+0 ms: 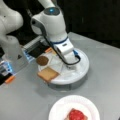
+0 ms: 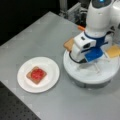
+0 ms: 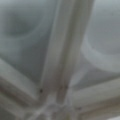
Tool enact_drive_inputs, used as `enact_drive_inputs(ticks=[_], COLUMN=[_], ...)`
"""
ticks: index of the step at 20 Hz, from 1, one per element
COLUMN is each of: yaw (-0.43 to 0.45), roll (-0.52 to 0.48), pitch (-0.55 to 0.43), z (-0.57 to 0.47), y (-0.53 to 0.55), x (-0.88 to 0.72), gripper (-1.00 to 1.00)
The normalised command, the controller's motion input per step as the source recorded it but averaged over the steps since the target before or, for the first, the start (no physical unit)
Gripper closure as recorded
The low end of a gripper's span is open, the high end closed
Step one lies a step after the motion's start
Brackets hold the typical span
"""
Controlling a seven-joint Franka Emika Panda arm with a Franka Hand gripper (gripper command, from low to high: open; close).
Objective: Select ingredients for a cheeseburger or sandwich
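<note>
A white paper plate [image 2: 51, 68] carries the sandwich: a tan-brown toast square with a red disc [image 2: 37, 74] on top, also seen in a front view's bottom [image 1: 77, 115]. The other ingredients lie on a round white divided tray [image 1: 82, 71]: a dark brown disc [image 1: 42, 60], a toast square [image 1: 47, 74] [image 2: 68, 44] and a yellow square [image 2: 113, 50]. My gripper [image 1: 68, 64] [image 2: 82, 58] is lowered into the tray's middle, its fingers hidden under the hand. The wrist view shows only the tray's white dividers [image 3: 62, 57] close up.
A grey stand [image 1: 15, 53] and a small orange piece [image 1: 10, 79] sit at a front view's left. Another orange piece [image 2: 81, 28] lies behind the tray. A dark perforated surface [image 2: 15, 107] borders the grey table [image 2: 37, 37].
</note>
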Motion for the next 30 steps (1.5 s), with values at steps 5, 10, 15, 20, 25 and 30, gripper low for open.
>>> enact_drive_inputs(ticks=[5, 10, 15, 20, 25, 30], yaw=[0.523, 0.607, 0.562, 0.429, 0.295, 0.210], roll=[-0.184, -0.163, -0.123, -0.109, -0.105, -0.092], pitch=[0.037, 0.019, 0.014, 0.021, 0.052, 0.100], z=[-0.26, -0.29, -0.31, -0.32, -0.32, -0.33], y=[-0.16, -0.16, -0.16, -0.17, -0.14, -0.13], x=[0.23, 0.26, 0.26, 0.27, 0.23, 0.17], gripper=[-1.00, -1.00, -1.00, -1.00, -1.00, -1.00])
